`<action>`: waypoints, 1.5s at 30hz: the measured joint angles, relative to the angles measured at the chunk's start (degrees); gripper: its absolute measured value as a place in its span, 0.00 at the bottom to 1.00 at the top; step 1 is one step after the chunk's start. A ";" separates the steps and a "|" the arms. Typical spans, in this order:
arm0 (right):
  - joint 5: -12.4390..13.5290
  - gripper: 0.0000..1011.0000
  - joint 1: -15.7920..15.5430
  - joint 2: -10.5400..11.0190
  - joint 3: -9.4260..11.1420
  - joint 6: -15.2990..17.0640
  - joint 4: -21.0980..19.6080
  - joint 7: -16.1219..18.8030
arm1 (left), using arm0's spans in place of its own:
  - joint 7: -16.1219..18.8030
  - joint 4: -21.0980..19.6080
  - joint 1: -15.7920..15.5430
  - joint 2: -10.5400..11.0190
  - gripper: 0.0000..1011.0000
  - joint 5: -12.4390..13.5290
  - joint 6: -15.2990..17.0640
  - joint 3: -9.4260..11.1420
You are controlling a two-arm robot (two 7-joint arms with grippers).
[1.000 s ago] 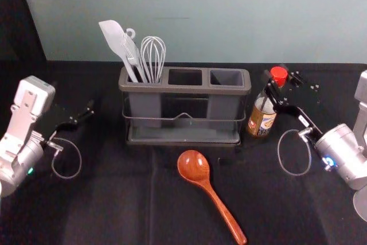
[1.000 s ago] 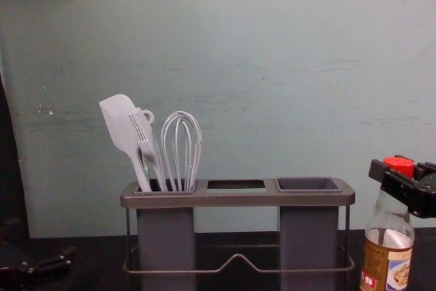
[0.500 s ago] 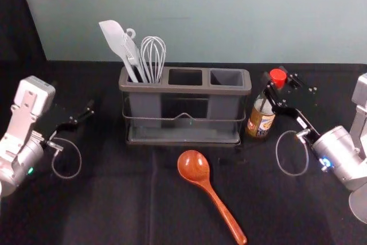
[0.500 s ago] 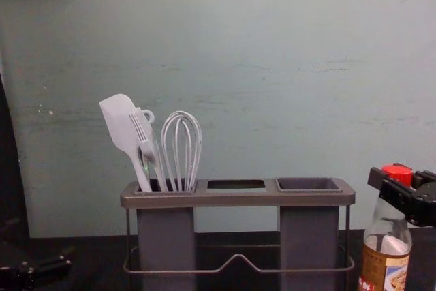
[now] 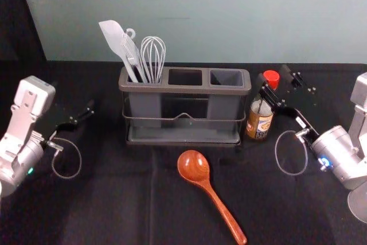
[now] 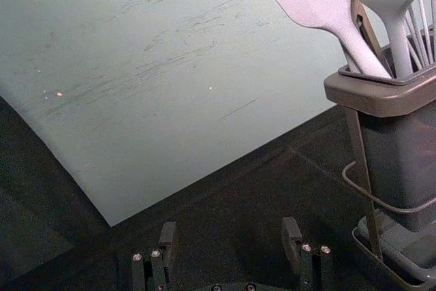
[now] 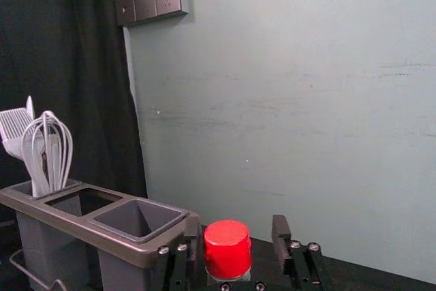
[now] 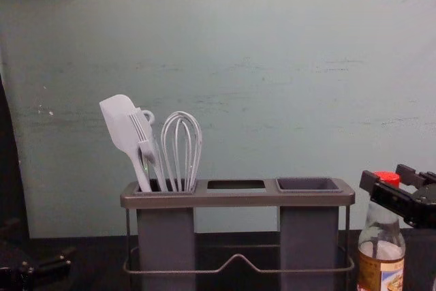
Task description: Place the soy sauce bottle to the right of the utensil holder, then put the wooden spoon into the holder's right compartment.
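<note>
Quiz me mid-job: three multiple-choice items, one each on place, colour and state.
1. The wooden spoon lies:
A) on the table, in front of the utensil holder
B) in the middle compartment
C) behind the holder

2. The bottle cap is:
A) white
B) green
C) red

3. The right gripper, at the cap, has its fingers:
A) shut together
B) apart
C) shut on the spoon

1 A: the head view shows it there.
2 C: red in head and chest views.
3 B: the right wrist view shows one finger either side of the cap.
</note>
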 joint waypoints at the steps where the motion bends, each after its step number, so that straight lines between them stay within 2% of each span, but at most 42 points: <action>1: 0.00 0.70 0.01 0.00 0.00 0.01 0.01 0.01 | 0.00 0.00 0.00 0.00 0.99 0.00 0.00 0.00; 11: -0.01 0.97 -0.62 0.55 0.56 0.17 -2.52 -0.05 | 0.00 0.00 0.00 0.00 0.99 0.00 0.00 0.00; 19: -2.48 0.99 -2.45 1.60 0.96 1.91 -8.12 -2.72 | 0.00 0.00 0.00 0.00 0.99 0.00 0.00 0.00; 25: -4.84 0.99 -4.89 2.30 1.12 4.00 -14.44 -4.78 | 0.00 0.00 0.00 0.00 0.99 0.00 0.00 0.00; 30: -6.87 0.99 -7.53 2.32 -0.13 7.81 -19.81 -6.42 | 0.00 0.00 0.00 0.00 0.99 0.00 0.00 0.00; 36: -9.57 0.99 -11.56 2.14 -3.53 11.42 -24.06 -7.36 | 0.00 0.00 0.00 0.00 0.99 0.00 0.00 0.00; 37: -9.57 0.99 -11.56 2.14 -3.53 11.42 -24.06 -7.36 | 0.00 0.00 0.00 0.00 0.99 0.00 0.00 0.00; 41: -10.83 0.99 -14.60 1.83 -5.65 12.14 -25.02 -7.64 | 0.00 0.00 0.00 0.00 0.99 0.00 0.00 0.00; 45: -11.30 0.99 -15.77 1.59 -6.68 12.52 -24.79 -7.64 | 0.00 0.00 0.00 0.00 0.99 0.00 0.00 0.00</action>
